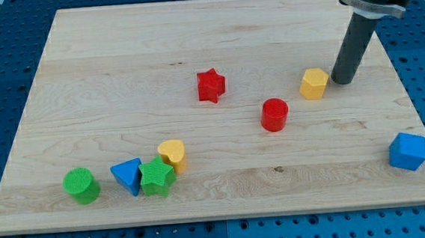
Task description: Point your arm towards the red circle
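Note:
The red circle (274, 115), a short red cylinder, stands on the wooden board (119, 65) a little right of the middle. My tip (342, 80) rests on the board up and to the right of it, with a yellow hexagon block (314, 83) just to the tip's left, between the tip and the red circle. The tip and the yellow hexagon look close but apart. The dark rod runs up to the view's top right corner.
A red star (211, 85) lies left of the red circle. At the lower left sit a green cylinder (81, 186), a blue triangle (128, 174), a green star (156, 177) and a yellow heart (173, 154). A blue hexagon-like block (407, 151) sits at the lower right.

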Controlling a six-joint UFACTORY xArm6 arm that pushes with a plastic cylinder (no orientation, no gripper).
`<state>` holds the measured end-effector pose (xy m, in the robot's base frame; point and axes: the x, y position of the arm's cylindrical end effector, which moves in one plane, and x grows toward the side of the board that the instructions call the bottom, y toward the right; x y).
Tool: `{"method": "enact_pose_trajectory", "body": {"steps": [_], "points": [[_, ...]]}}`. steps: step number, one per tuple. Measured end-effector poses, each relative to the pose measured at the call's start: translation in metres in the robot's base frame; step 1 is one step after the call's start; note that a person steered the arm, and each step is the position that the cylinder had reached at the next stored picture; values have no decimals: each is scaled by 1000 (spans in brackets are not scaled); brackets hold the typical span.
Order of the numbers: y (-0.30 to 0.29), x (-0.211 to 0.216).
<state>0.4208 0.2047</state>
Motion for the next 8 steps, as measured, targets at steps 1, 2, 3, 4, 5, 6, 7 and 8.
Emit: {"method": "enact_pose_trajectory", "body": {"steps": [1, 2, 3, 4, 5, 6, 7, 8], "points": [[-8, 2], [-23, 4], [-51, 4], [-58, 4], [-14, 7], [14, 24], [14, 41], [-7, 43]]}}
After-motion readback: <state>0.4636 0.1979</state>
